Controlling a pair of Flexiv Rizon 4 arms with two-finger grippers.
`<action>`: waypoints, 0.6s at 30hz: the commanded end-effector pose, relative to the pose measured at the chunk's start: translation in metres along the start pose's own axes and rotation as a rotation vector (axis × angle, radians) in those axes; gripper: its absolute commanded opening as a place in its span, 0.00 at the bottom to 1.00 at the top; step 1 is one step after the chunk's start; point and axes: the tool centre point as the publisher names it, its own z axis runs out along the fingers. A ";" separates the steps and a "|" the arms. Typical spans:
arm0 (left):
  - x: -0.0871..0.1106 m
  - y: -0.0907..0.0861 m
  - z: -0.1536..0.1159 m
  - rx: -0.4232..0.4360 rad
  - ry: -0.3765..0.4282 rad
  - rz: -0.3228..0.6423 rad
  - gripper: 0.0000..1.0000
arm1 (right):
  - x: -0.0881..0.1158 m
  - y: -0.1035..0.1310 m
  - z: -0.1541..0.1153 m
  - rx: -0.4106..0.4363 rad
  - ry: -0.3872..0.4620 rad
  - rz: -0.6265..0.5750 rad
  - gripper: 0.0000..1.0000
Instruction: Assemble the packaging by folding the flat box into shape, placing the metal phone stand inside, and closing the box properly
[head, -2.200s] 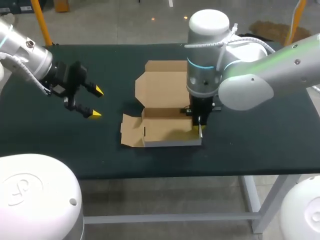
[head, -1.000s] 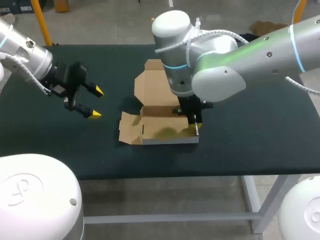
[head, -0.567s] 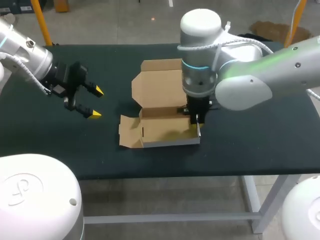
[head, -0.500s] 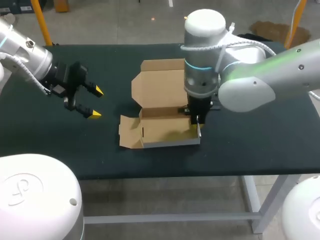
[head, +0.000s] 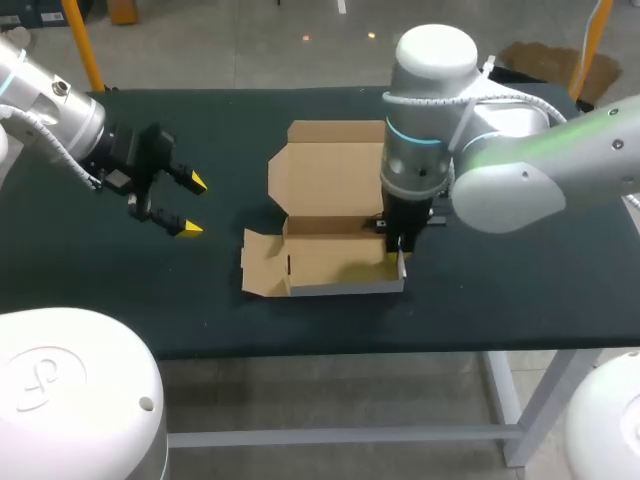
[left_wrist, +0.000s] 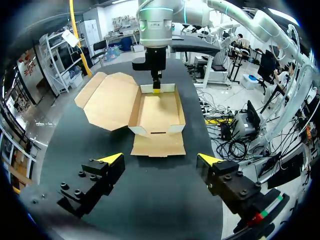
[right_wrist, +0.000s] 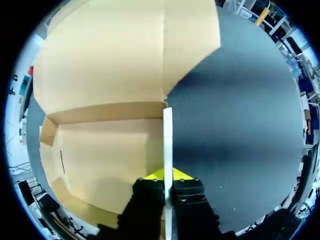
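The brown cardboard box (head: 335, 265) lies open in the middle of the table, its lid (head: 330, 175) flat behind it and a side flap (head: 262, 268) spread out to the left. My right gripper (head: 399, 258) points straight down and is shut on the box's upright right side wall (right_wrist: 168, 135), one finger inside and one outside. In the left wrist view the box (left_wrist: 159, 112) lies ahead of my left gripper (left_wrist: 160, 160), with the right gripper (left_wrist: 156, 85) at its far wall. My left gripper (head: 193, 205) hovers open well to the left of the box, holding nothing. No metal phone stand shows.
The dark green table (head: 520, 270) has bare cloth to the left and right of the box. My right arm's bulky elbow (head: 500, 190) hangs over the table's right half.
My right arm has swung from left back to the right, keeping its hold on the side wall, and the box has shifted slightly right with it. The left arm has kept still.
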 end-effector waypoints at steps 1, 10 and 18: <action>0.000 0.000 0.000 -0.002 0.003 0.000 1.00 | 0.002 0.004 -0.002 0.015 -0.012 0.002 0.00; 0.000 0.000 0.000 -0.002 0.003 0.000 1.00 | 0.003 0.005 0.001 0.022 -0.018 0.013 0.00; 0.000 0.000 0.000 -0.002 0.003 0.000 1.00 | 0.003 0.005 0.001 0.022 -0.018 0.013 0.00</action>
